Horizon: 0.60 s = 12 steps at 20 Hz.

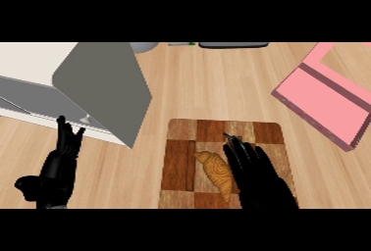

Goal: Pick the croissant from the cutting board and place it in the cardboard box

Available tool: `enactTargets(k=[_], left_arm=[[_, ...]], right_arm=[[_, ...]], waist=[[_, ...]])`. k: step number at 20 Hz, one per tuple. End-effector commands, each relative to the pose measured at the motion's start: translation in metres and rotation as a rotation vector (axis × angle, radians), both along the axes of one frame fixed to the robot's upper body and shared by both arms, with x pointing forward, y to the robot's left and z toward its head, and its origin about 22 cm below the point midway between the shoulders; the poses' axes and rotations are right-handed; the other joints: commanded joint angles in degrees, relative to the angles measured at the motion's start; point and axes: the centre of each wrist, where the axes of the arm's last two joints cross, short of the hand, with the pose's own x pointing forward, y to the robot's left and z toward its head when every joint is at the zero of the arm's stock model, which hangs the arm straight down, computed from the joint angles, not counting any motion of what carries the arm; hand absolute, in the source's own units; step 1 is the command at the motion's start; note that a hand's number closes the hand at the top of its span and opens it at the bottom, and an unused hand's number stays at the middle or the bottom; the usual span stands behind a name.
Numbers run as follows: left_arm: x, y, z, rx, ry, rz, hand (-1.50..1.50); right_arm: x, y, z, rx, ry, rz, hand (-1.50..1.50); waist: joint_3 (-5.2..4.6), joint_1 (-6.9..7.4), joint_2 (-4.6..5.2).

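Lying lengthwise on the chequered cutting board [181, 147], one croissant [216, 174], the right hand [257, 174] just beside its right flank, fingers straight, holding nothing; left hand [59, 166] resting at lower left, fingers up and relaxed.

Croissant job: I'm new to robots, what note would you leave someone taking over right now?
The left robot hand is open, resting lower left, fingers up.
The right robot hand is open over the cutting board, fingers beside the croissant, not gripping.
The croissant lies on the board. Nothing done yet.
Left: grasp, carry, box it; a pink box sits right, a grey-white box left; which is meant is unclear.
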Motion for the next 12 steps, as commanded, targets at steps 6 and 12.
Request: enactTargets(k=[6, 12], left_arm=[[0.022, 0.008, -0.018, -0.021, 0.147, 0.075, 0.0], [0.019, 0.022, -0.018, -0.017, 0.151, 0.098, 0.0]], right_arm=[[0.01, 0.046, -0.008, -0.071, 0.069, -0.09, -1.5], [0.016, 0.06, -0.022, -0.1, 0.082, -0.141, -1.5]], waist=[[-0.89, -0.05, 1.21], [-0.88, -0.07, 1.27]])
